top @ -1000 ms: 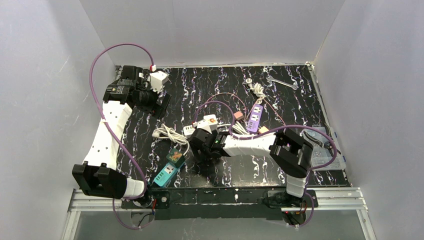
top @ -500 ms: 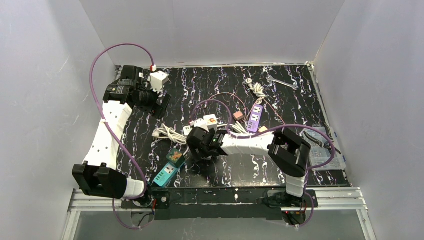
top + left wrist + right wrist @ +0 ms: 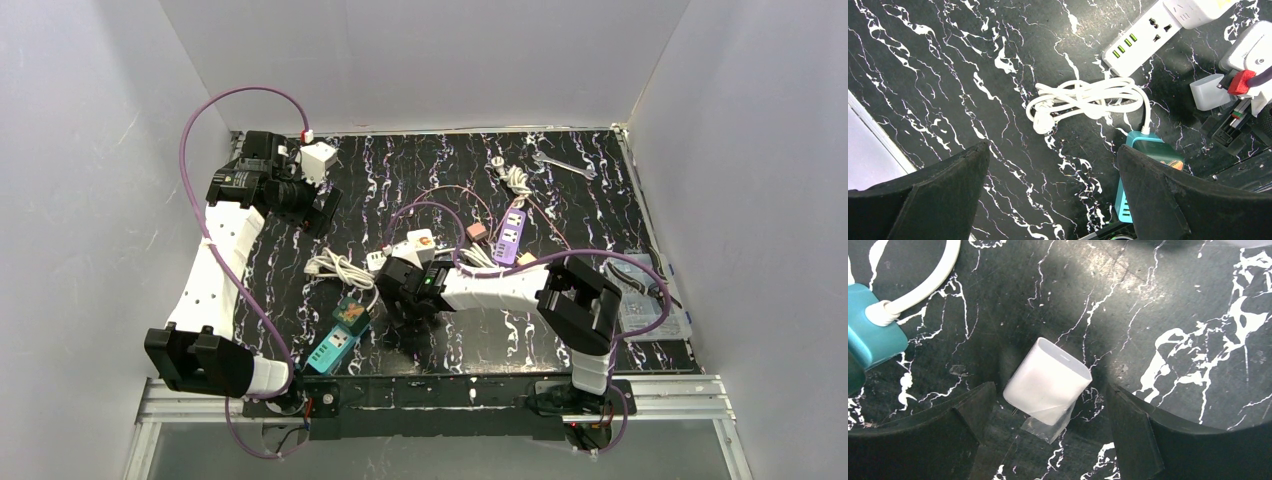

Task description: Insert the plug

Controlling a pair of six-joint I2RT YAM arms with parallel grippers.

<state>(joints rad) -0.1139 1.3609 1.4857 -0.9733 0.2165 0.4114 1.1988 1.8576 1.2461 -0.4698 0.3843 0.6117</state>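
Note:
A white cube plug [image 3: 1048,380] lies tilted on the black marble table, with a bit of clear film under it. My right gripper [image 3: 1048,405] is open, and its fingers [image 3: 970,412] stand either side of the plug without touching it. In the top view the right gripper [image 3: 405,300] hides the plug. The plug also shows in the left wrist view [image 3: 1209,92]. A teal power strip [image 3: 338,342] lies to its left, also seen in the left wrist view [image 3: 1148,150] and the right wrist view [image 3: 870,335]. My left gripper [image 3: 315,205] is open and empty, held high [image 3: 1053,150].
A coiled white cable [image 3: 340,268] runs into the teal strip. A white power strip [image 3: 405,245] and a purple power strip [image 3: 511,232] lie behind the right gripper. A wrench [image 3: 565,165], a white adapter [image 3: 318,158] and a clear box [image 3: 650,310] sit near the edges.
My right gripper has shifted slightly to the left over the plug. The left arm has not moved.

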